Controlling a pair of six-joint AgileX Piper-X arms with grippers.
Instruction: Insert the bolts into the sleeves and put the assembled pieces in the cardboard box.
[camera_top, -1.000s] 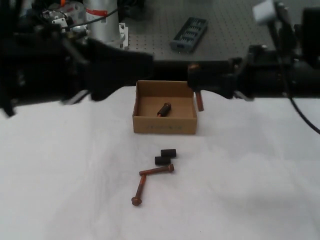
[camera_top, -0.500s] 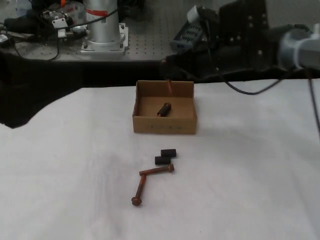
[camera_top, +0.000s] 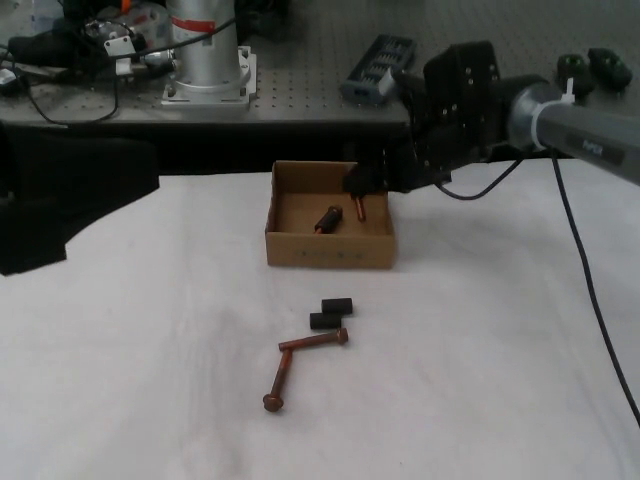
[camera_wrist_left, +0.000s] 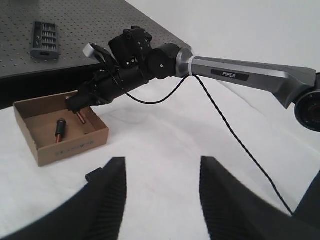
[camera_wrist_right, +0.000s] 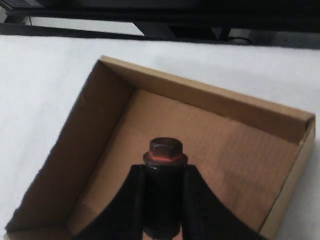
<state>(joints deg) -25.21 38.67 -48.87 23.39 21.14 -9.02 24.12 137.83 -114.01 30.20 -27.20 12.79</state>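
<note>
Cloth under cardboard box; breadboard behind

The cardboard box is matt, the cloth white (faintly creased), the bolts dull coppery metal.

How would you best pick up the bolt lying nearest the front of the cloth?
Probably take the bolt at mid-shank from straight above, the tool closing across it. It lies flat, the shank is bare, and its far tip nearly meets the other bolt.

Cardboard box held one sleeved bolt; second sleeved bolt hung head-up over it. Two black sleeves, two copper bolts lay loose outside.
</note>
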